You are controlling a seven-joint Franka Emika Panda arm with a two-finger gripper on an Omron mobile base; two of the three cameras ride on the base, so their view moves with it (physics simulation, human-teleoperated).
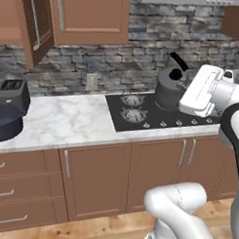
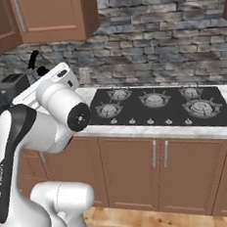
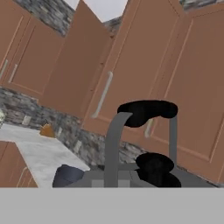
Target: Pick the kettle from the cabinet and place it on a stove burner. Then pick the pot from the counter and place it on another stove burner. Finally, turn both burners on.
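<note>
A: How many of each?

B: One kettle (image 1: pixel 170 86), one pot (image 1: pixel 5 122), one toaster (image 1: pixel 14 92), and five burners (image 2: pixel 154 99) on the black cooktop (image 2: pixel 219 117).

A: The kettle?

B: Dark grey, black lid knob, thin arched handle (image 3: pixel 146 110). It sits at right centre of the left base view, over the cooktop's rear, hung from the claw (image 3: pixel 146 131), whose fingers are pinched together on that handle.

A: And the pot?

B: Dark, wide, at far left on the marble table (image 1: pixel 67 122), just in front of the toaster.
</note>
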